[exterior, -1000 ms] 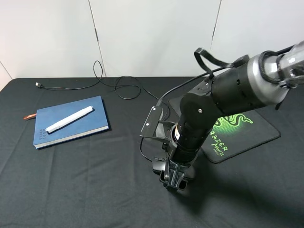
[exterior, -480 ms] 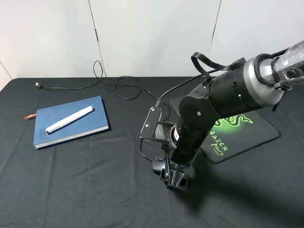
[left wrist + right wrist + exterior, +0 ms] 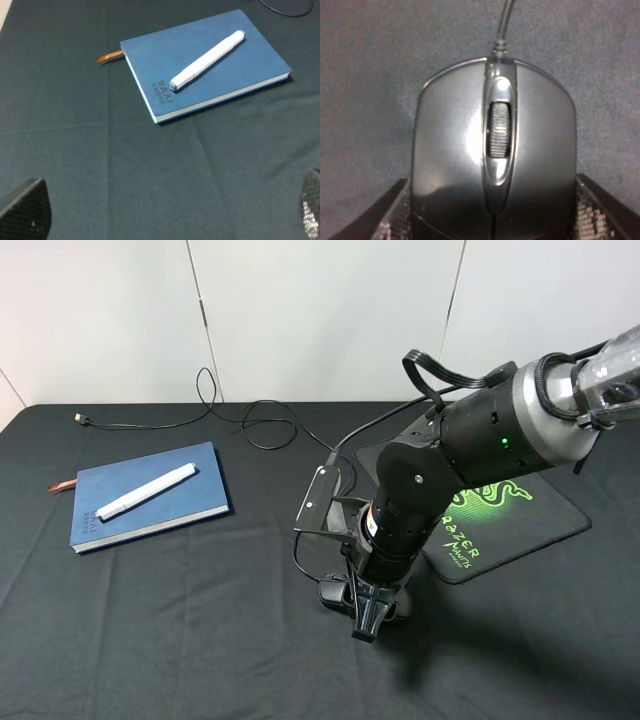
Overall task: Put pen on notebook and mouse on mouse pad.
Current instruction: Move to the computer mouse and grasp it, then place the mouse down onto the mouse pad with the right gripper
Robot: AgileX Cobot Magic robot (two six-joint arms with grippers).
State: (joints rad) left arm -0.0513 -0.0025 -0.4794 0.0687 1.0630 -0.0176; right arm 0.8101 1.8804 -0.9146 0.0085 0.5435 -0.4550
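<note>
while i'm down on the mouse (image 3: 455, 150): it lies on the counter (image 3: 200, 640), near a corner of the mouse pad (image 3: 540, 525) but not on it.
right fingers (image 3: 395, 210): one on each flank, looking pressed against the shell, so i call it gripped, low and around the middle.
left fingers (image 3: 25, 210): spread wide with nothing between them, hanging over bare cloth near the notebook.
pen (image 3: 207, 60): lying diagonally on the notebook (image 3: 250, 65); that half looks done.
slip risk: the shell is glossy and curved, and though i hold it around the middle, a lift could tip the nose down or squirt it forward out of my hold.
cable (image 3: 270, 430): it loops off toward the back of the counter and a stretch curls beside my wrist; on the carry it may tug the mouse askew or snag on my arm.
pad risk: dragging instead of lifting could catch the pad's edge and shove or ruck it.
placement risk: if i let go too near the edge, the mouse ends up half on, half off.
</note>
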